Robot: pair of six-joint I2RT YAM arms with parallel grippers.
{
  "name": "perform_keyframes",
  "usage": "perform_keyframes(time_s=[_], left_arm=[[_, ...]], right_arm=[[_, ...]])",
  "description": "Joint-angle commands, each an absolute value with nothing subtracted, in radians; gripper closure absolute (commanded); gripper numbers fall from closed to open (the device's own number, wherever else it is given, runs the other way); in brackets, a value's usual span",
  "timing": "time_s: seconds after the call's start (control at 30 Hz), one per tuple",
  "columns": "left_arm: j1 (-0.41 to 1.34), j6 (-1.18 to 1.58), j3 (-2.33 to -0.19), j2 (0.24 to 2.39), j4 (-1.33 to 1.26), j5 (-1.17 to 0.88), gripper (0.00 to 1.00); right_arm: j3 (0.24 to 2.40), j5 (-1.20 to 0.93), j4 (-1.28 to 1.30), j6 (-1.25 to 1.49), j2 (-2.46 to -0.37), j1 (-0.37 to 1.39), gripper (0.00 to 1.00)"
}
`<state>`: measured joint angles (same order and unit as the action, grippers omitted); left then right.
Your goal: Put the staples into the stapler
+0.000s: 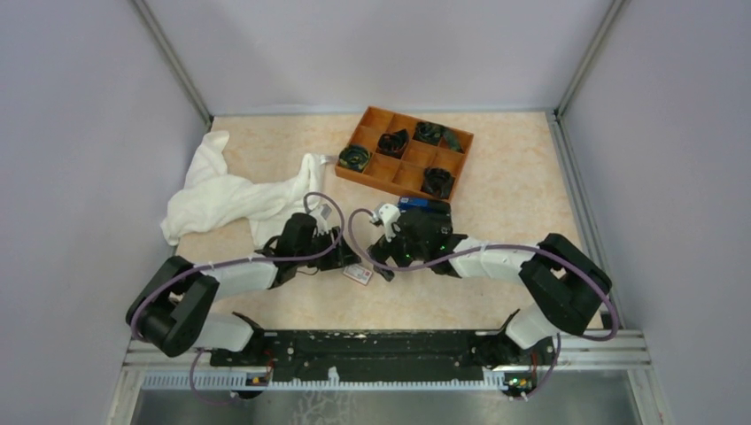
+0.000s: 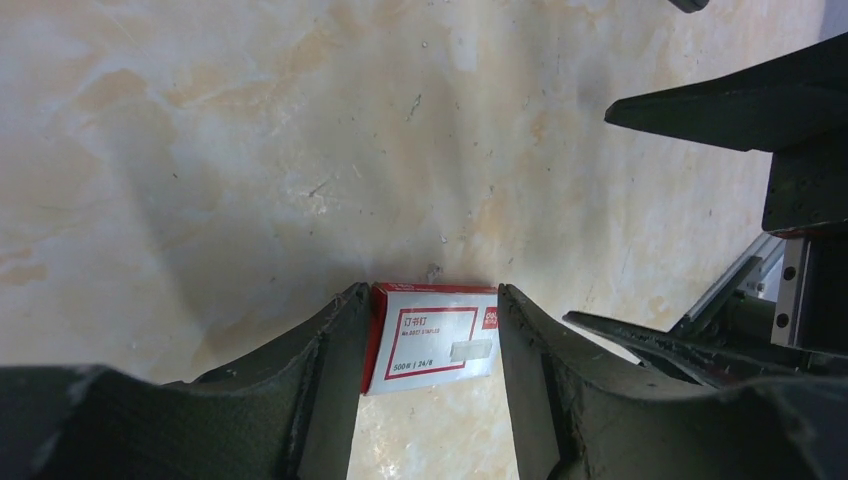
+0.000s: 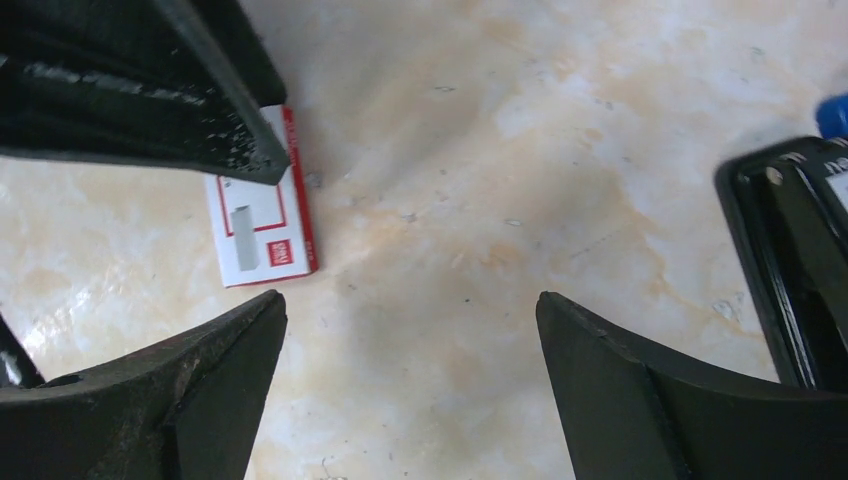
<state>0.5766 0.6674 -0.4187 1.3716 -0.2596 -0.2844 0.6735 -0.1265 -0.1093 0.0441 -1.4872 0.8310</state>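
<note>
The left gripper (image 2: 430, 292) reaches down over the staples carton (image 2: 430, 340), a small white box with a red label lying flat on the table (image 2: 250, 150). One finger stands at each end of the carton, narrowed to about its length. They look to be touching it or just beside it, but I cannot tell whether they are pressing. The carton looks shut, and no loose staple strip is visible.

Just right of the carton, the right gripper (image 3: 410, 300) hangs low over bare table with its fingers wide apart and nothing between them.

The step in hand appears to be picking up the carton, so the task is at its start. The next move probably calls for a firm hold on the carton's ends and a clean lift, so that the box can then be opened.

Right of the carton and a little beyond it lies a black body, likely the stapler (image 3: 790, 270). It is only partly in view, with a blue object (image 3: 832, 115) just past it.

The table is glossy, marbled in cream and tan. Beyond the carton to the left lies a crumpled white cloth (image 1: 230, 190). Farther beyond it, to the right, sits an orange divided tray (image 1: 352, 142) with dark items (image 1: 392, 142) in several compartments. Plain pale grey walls (image 1: 354, 53) close in the table on three sides.
</note>
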Motion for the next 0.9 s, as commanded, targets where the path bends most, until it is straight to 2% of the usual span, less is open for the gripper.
perform_keyframes(time_s=[0.0, 0.2, 0.33, 0.63, 0.87], left_arm=[[0.583, 0.717, -0.358, 1.348, -0.251, -0.286, 0.42], [0.557, 0.727, -0.322, 1.244, -0.181, -0.218, 0.4], [0.531, 0.728, -0.311, 1.206, -0.166, -0.235, 0.4], [0.455, 0.755, -0.263, 1.216, -0.235, -0.331, 0.45], [0.425, 0.772, -0.244, 1.251, -0.292, -0.388, 0.48]], right_arm=[[0.708, -0.191, -0.131, -0.075, -1.471, 0.866, 0.04], [0.729, -0.169, -0.159, -0.167, -1.502, 0.952, 0.05], [0.76, -0.14, -0.162, -0.179, -1.551, 0.991, 0.09], [0.85, -0.078, -0.09, -0.189, -1.644, 1.04, 0.23], [0.869, -0.06, -0.06, -0.208, -1.696, 1.063, 0.24]])
